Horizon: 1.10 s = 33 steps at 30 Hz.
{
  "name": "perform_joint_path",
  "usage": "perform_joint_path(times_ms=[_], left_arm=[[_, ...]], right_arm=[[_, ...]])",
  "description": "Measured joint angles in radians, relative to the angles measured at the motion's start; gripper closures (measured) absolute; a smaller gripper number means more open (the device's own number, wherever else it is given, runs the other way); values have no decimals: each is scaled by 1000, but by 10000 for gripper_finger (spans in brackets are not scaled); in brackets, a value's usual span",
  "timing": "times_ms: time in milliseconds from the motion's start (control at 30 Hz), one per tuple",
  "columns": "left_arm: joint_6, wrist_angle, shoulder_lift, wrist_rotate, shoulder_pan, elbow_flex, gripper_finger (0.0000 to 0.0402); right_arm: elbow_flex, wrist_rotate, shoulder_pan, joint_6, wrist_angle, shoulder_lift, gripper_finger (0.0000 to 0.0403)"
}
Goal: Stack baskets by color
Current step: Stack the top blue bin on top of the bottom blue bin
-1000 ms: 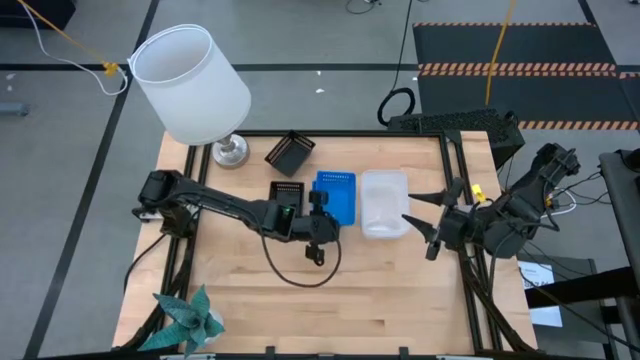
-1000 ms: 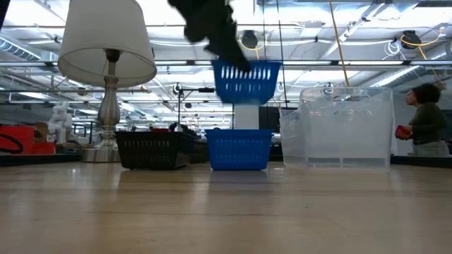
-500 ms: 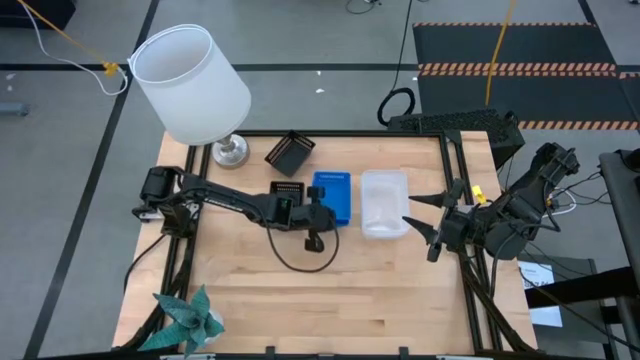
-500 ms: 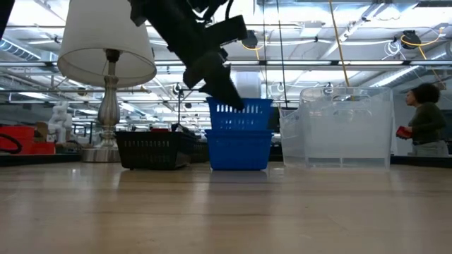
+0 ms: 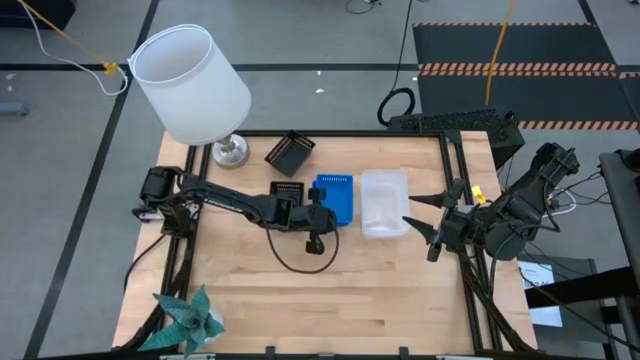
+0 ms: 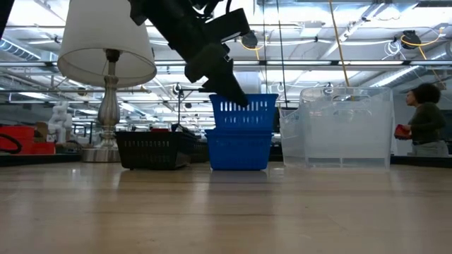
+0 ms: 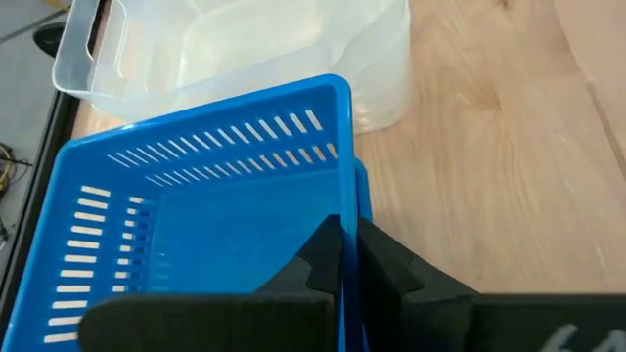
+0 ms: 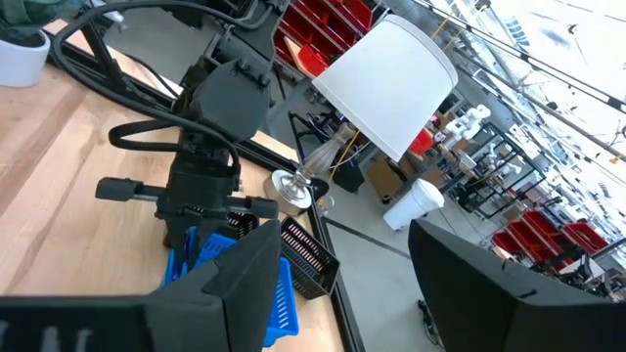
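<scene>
Two bright blue baskets are in view. The upper blue basket point(image 6: 244, 111) is nested in the lower blue basket point(image 6: 239, 149) at mid-table, and its walls stand above the lower one's rim. My left gripper point(image 5: 318, 207) is shut on the upper one. Just right of them stand clear baskets point(image 5: 384, 203), one inside another. One black basket point(image 5: 287, 189) lies left of the blue ones under my left arm, and another black basket point(image 5: 290, 152) sits farther back. My right gripper point(image 5: 425, 226) hangs open, raised, at the table's right edge. My left gripper pinches the upper blue basket's near wall point(image 7: 344, 207) at its rim, close to the left corner. One finger point(image 7: 315, 262) is inside the basket and one outside. The fingers slant down from the table's left. The basket stands upright, its lower part inside the lower blue basket.
A lamp with a white shade point(image 5: 190, 85) stands at the far left corner. A teal-leaved plant in a white pot stands at the near left corner. Bare wood fills the near half of the table point(image 5: 330, 300). A person point(image 6: 427, 120) is beyond the table.
My left gripper has gone down and a little toward the far edge with the blue basket. The basket hung clear above the other blue one and now sits nested in it. Over the last half second it has moved only slightly.
</scene>
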Motion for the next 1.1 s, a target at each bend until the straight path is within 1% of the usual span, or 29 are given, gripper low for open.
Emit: perform_joint_path(times_ms=[1100], left_arm=[[-59, -8, 0, 7, 4, 0, 383]], right_arm=[[0, -3, 0, 1, 0, 0, 184]])
